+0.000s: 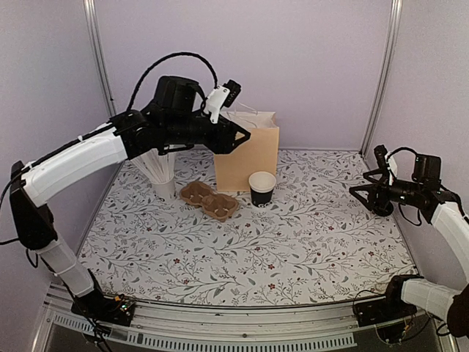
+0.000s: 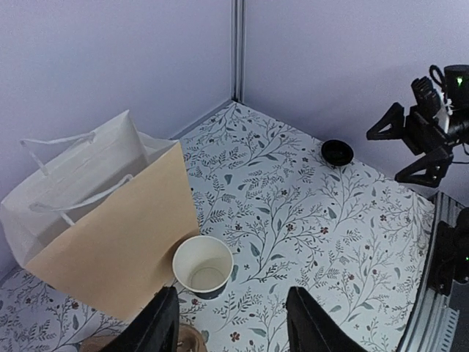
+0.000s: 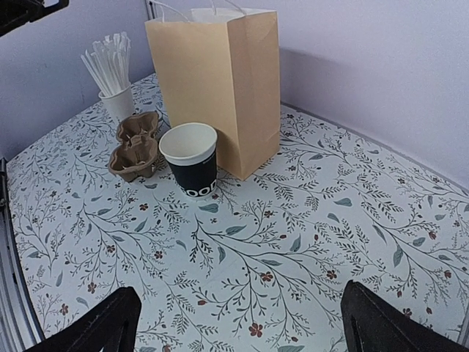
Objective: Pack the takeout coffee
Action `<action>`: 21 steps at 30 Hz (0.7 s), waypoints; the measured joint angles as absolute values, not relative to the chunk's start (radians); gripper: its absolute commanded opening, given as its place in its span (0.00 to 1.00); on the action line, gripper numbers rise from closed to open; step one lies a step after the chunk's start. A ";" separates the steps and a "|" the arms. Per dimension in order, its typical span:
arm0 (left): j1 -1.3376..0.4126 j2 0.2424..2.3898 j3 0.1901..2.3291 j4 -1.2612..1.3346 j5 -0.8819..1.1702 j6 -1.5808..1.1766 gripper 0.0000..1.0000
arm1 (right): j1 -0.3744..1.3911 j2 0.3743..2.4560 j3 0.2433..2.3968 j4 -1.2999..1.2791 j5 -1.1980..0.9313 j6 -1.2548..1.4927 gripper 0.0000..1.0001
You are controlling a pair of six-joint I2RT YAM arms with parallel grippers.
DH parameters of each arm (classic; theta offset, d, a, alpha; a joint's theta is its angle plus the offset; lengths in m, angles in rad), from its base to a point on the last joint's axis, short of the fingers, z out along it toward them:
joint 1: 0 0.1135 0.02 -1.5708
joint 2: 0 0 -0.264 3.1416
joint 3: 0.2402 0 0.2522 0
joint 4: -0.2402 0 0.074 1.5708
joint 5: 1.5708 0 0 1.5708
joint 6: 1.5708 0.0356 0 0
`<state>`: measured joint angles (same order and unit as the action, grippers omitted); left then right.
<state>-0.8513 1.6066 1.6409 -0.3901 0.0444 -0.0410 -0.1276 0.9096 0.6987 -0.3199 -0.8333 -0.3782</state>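
1. Your left hand (image 1: 238,136) is open. In its wrist view the fingers (image 2: 158,323) stand apart with nothing between them.
2. This hand is raised off the desk (image 1: 256,249), level with the upper part of the paper bag (image 1: 247,158) and at its left front.
3. Directly below, the black cup (image 2: 203,268) stands upright with no lid on it and its white inside showing. It is just beside the bag's right front corner; you cannot tell whether the two touch.
4. The pulp carrier (image 1: 210,199) lies just left of the cup. The white cup of sticks (image 1: 163,180) stands beyond it, toward the left wall.
5. Your right hand (image 1: 366,194) is spread wide and empty. It is off the desk at the right side, well apart from the cup.
6. The black lid (image 2: 337,152) lies flat on the desk near the right wall, close to this hand and untouched.
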 measured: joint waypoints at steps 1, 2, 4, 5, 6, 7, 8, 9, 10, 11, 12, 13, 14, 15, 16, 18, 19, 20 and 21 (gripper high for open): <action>-0.859 1.647 1.674 -0.406 0.046 -0.052 0.48 | -0.128 0.904 0.690 -0.317 -0.838 -0.384 0.99; -0.868 1.701 1.716 -0.432 0.049 -0.064 0.47 | -0.128 0.899 0.682 -0.313 -0.842 -0.388 0.99; -0.876 1.783 1.775 -0.475 0.053 -0.081 0.52 | -0.130 0.884 0.671 -0.304 -0.841 -0.402 0.99; -0.878 1.835 1.819 -0.507 0.054 -0.086 0.53 | -0.130 0.878 0.667 -0.299 -0.839 -0.408 0.99; -0.880 1.884 1.859 -0.532 0.055 -0.090 0.54 | -0.131 0.874 0.666 -0.298 -0.837 -0.413 0.99; -0.880 1.929 1.901 -0.562 0.056 -0.094 0.54 | -0.131 0.870 0.666 -0.295 -0.832 -0.418 0.99; -0.880 1.983 1.953 -0.592 0.057 -0.100 0.55 | -0.131 0.865 0.666 -0.290 -0.827 -0.423 0.99; -0.880 2.024 1.988 -0.612 0.059 -0.102 0.56 | -0.131 0.860 0.666 -0.286 -0.824 -0.427 0.99; -0.880 2.070 2.031 -0.641 0.062 -0.105 0.57 | -0.132 0.856 0.666 -0.284 -0.823 -0.429 0.99; -0.880 2.107 2.061 -0.663 0.065 -0.106 0.58 | -0.131 0.852 0.665 -0.281 -0.823 -0.431 0.99; -0.880 2.140 2.089 -0.687 0.068 -0.106 0.59 | -0.131 0.849 0.664 -0.277 -0.823 -0.432 0.99; -0.880 2.168 2.116 -0.710 0.069 -0.107 0.60 | -0.131 0.848 0.662 -0.274 -0.823 -0.434 0.99; -0.880 2.203 2.153 -0.739 0.071 -0.107 0.64 | -0.131 0.847 0.661 -0.271 -0.823 -0.435 0.99; -0.880 2.234 2.187 -0.760 0.073 -0.108 0.69 | -0.131 0.847 0.659 -0.271 -0.823 -0.435 0.99; -0.880 2.260 2.216 -0.778 0.076 -0.107 0.75 | -0.131 0.847 0.659 -0.269 -0.823 -0.436 0.99; -0.879 2.308 2.267 -0.801 0.080 -0.110 0.77 | -0.131 0.846 0.659 -0.269 -0.823 -0.440 0.99; -0.879 2.322 2.278 -0.806 0.080 -0.107 0.77 | -0.131 0.845 0.659 -0.269 -0.823 -0.442 0.99; -0.879 2.336 2.285 -0.812 0.083 -0.107 0.75 | -0.131 0.844 0.659 -0.269 -0.823 -0.443 0.99; -0.879 2.344 2.288 -0.815 0.086 -0.106 0.74 | -0.132 0.843 0.659 -0.269 -0.823 -0.446 0.99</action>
<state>-0.8791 2.3436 2.2879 -0.8150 0.0856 -0.1059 -0.1318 0.8433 0.6586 -0.2691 -0.8230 -0.4458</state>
